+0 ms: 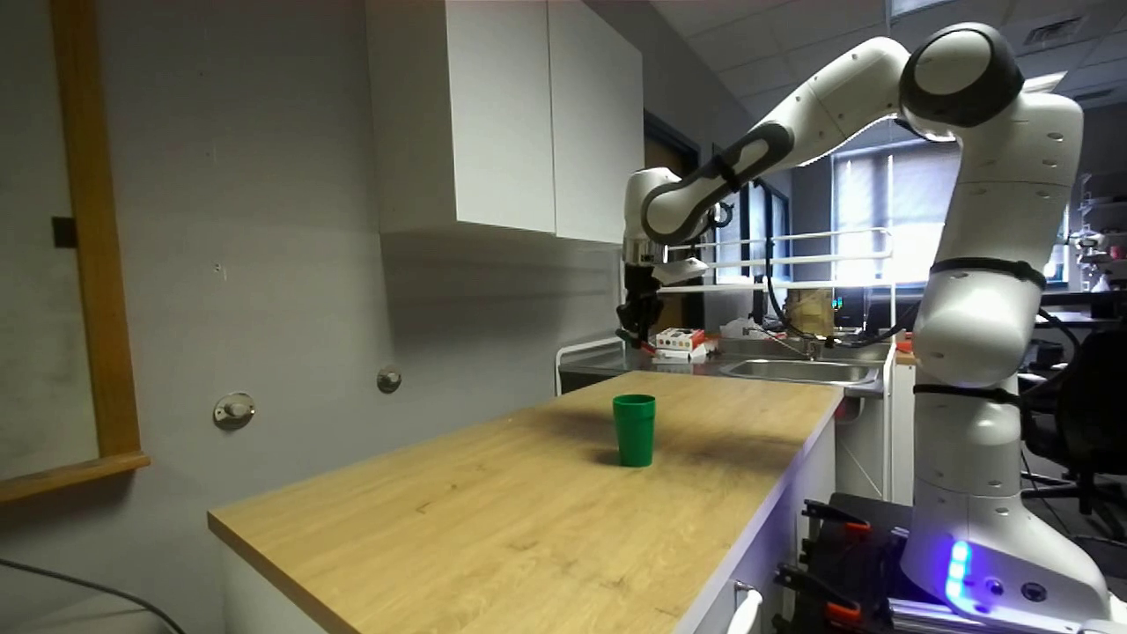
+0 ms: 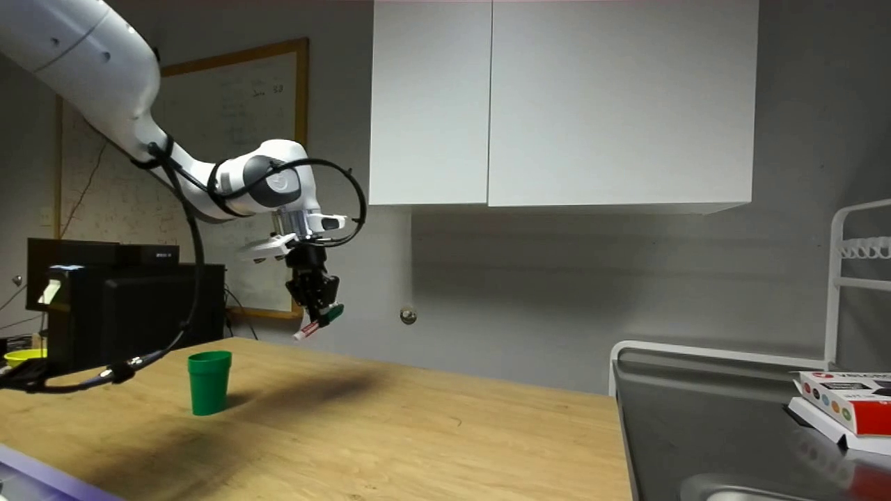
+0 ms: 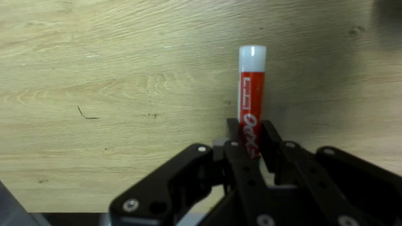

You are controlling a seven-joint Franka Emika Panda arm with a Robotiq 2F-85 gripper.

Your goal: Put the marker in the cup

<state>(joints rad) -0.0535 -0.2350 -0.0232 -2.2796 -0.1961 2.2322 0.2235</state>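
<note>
My gripper (image 3: 250,128) is shut on the marker (image 3: 252,91), with a finger on each side of its red body. The marker's white end points away from the fingers in the wrist view. In an exterior view the marker (image 2: 308,330) hangs tilted below the gripper (image 2: 320,314), its green end up to the right. The gripper also shows in an exterior view (image 1: 637,326), high above the wooden counter. The green cup (image 1: 635,431) stands upright on the counter. In an exterior view the cup (image 2: 209,384) is left of and below the gripper. The cup is out of the wrist view.
The wooden counter (image 1: 493,519) runs along the wall under a white cabinet (image 2: 619,104). Beyond it are a metal sink (image 1: 797,371), a red and white box (image 2: 846,400) and a white rack (image 2: 835,292). A black monitor (image 2: 160,313) stands behind the arm.
</note>
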